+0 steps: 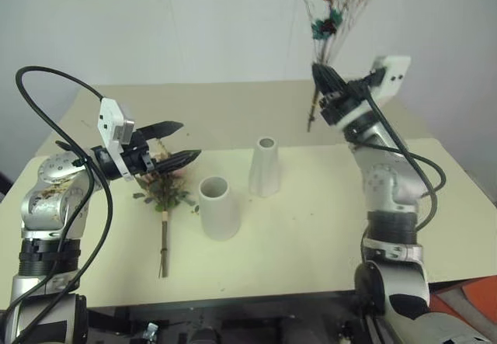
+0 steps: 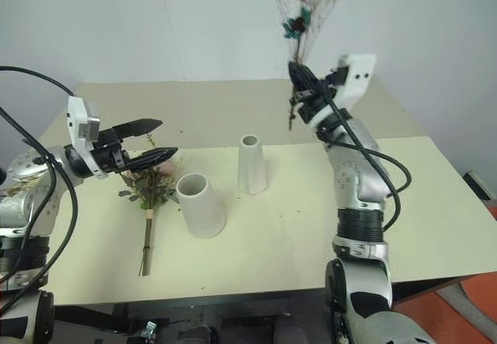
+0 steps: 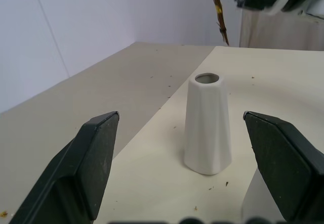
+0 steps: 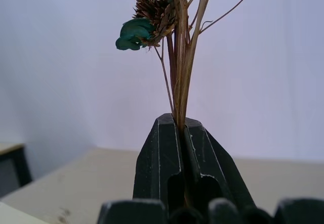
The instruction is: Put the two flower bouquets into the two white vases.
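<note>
Right gripper (image 1: 320, 74) pinching thin-stemmed yellow-orange bouquet (image 1: 335, 10) high, left gripper (image 1: 185, 144) spread; risk of splayed stem ends missing slim white vase (image 1: 265, 167).

Centre frame, the shorter vase (image 1: 218, 206) stands on the table (image 1: 311, 235), the taller vase (image 1: 265, 166) behind-right; rose bouquet (image 1: 164, 196) lies left; yellow-orange bouquet (image 1: 335, 10) upper right.
</note>
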Available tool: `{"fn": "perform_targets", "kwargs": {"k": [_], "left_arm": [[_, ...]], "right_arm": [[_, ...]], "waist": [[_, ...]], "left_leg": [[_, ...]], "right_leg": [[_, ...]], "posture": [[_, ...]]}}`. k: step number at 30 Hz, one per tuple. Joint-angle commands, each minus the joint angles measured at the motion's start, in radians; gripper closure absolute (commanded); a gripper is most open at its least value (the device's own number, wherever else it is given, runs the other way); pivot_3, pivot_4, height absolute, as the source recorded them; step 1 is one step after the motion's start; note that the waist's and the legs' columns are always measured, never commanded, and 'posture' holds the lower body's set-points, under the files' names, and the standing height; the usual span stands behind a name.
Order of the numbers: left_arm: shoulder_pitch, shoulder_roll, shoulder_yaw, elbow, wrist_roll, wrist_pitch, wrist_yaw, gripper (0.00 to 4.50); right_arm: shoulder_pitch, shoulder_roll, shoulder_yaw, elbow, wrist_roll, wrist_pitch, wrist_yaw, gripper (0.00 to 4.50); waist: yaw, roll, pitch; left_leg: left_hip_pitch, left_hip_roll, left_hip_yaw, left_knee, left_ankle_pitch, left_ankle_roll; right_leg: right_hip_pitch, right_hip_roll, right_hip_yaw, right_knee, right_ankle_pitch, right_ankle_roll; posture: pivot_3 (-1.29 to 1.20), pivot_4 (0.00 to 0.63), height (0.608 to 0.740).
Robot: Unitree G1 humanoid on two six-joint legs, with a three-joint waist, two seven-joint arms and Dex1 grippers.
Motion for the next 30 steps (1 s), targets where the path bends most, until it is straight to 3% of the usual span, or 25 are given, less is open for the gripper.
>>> {"fn": "perform_targets", "kwargs": {"k": [1,12,30], "left_arm": [[0.000,0.004,0.015,-0.035,-0.013,0.004,0.008,0.21],[0.002,0.002,0.016,-0.045,-0.015,0.006,0.019,0.21],[-0.002,0.003,0.010,-0.039,-0.012,0.007,0.012,0.21]], "right_arm": [[-0.052,0.037,0.052,0.031,-0.018,-0.138,0.036,4.47],[-0.026,0.120,0.171,0.187,-0.125,-0.388,0.046,4.47],[0.087,0.125,0.217,0.164,-0.147,-0.414,0.042,4.47]], "waist": [[0.001,0.000,0.000],[0.002,0.000,0.000],[0.001,0.001,0.000]], "left_leg": [[0.000,0.000,0.000,0.000,0.000,0.000],[0.000,0.000,0.000,0.000,0.000,0.000],[0.000,0.000,0.000,0.000,0.000,0.000]], "right_leg": [[0.000,0.000,0.000,0.000,0.000,0.000],[-0.001,0.000,0.000,0.000,0.000,-0.001],[-0.001,0.000,0.000,0.001,0.000,-0.001]], "posture": [[0.00,0.150,0.740],[0.00,0.150,0.740],[0.00,0.150,0.740]]}}
